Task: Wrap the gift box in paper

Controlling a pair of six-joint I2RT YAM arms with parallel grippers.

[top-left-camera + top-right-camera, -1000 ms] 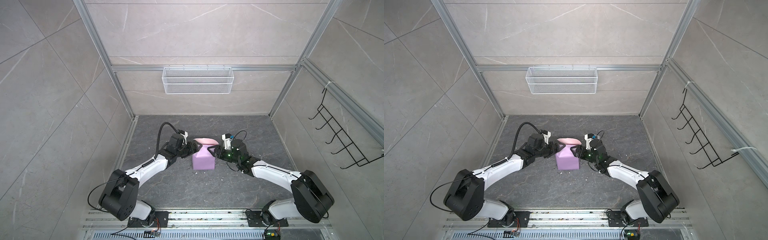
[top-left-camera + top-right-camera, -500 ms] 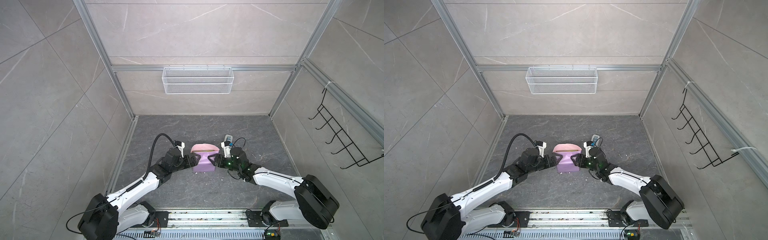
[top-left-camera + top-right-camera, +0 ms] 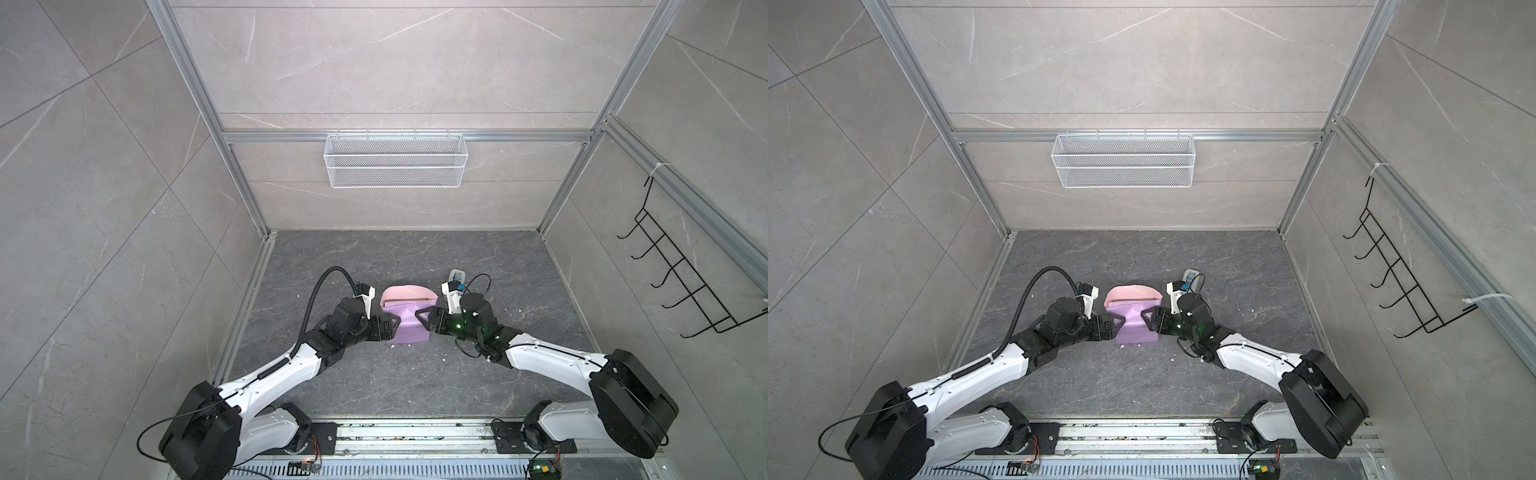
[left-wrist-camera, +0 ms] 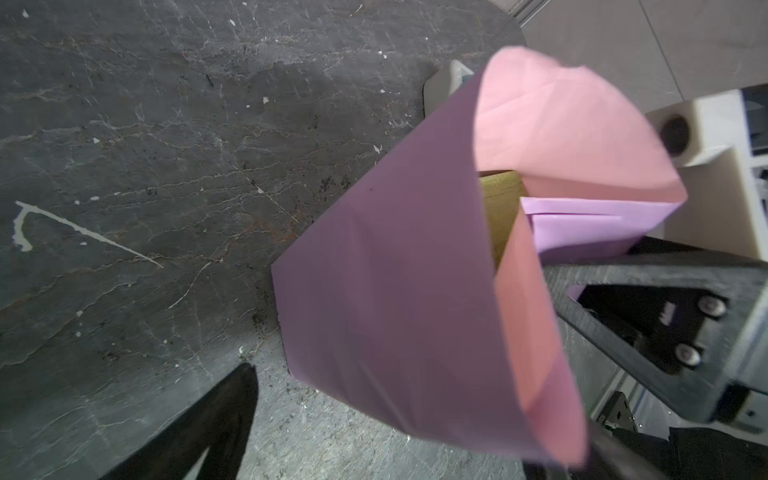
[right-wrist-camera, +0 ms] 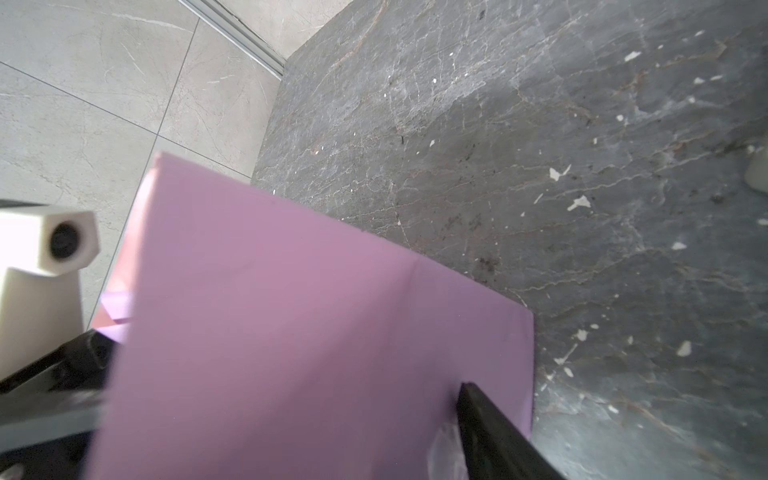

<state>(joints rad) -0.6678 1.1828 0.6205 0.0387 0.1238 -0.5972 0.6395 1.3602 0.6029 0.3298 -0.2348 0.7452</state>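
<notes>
The gift box (image 3: pixel 405 299) shows only as a thin olive strip, also seen in the left wrist view (image 4: pixel 500 199). The paper (image 3: pixel 409 324) (image 3: pixel 1133 324) is folded around it, lilac outside, with a pink flap curling up at the far end (image 4: pixel 561 124). My left gripper (image 3: pixel 394 326) (image 3: pixel 1116 326) is open at the bundle's left side; one finger (image 4: pixel 232 415) stands off the paper. My right gripper (image 3: pixel 424 320) (image 3: pixel 1148 318) is open at the right side, one finger (image 5: pixel 490 432) lying on the lilac face (image 5: pixel 311 311), the other hidden.
A small grey-white device (image 3: pixel 456 275) (image 3: pixel 1190 274) lies just beyond the right gripper. White crumbs dot the dark stone floor (image 3: pixel 374 382). A wire basket (image 3: pixel 395 160) hangs on the back wall and a black hook rack (image 3: pixel 681 282) on the right wall.
The left arm has dropped low and stretched out, its gripper now level with the bundle's side. The bundle sits slightly nearer the front. The pink flap has curled round the far end.
</notes>
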